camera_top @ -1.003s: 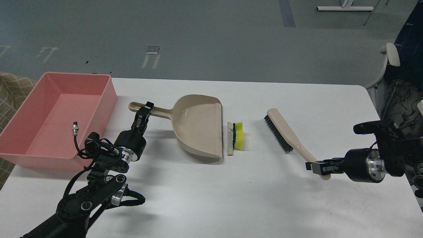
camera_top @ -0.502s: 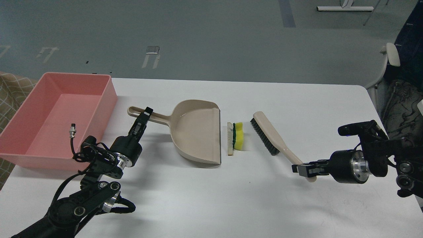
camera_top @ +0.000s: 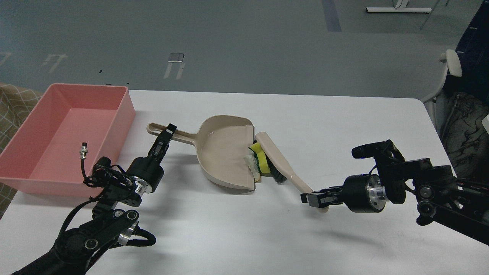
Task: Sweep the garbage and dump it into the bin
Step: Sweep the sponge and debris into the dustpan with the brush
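While the right claw (camera_top: 314,199) grips the brush (camera_top: 276,162), the sponge (camera_top: 261,160) sits at the dustpan (camera_top: 223,152) lip; the left claw (camera_top: 167,134) clamps its handle, and dumping into the bin (camera_top: 23,168) remains.

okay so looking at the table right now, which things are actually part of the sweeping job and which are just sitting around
Part of the job:
- yellow sponge and whitish scrap, at the dustpan's lip
- beige dustpan, handle in the left gripper
- brush, held by the right gripper
- pink bin

Just lying about:
- chair beyond the table
- patterned cloth at left
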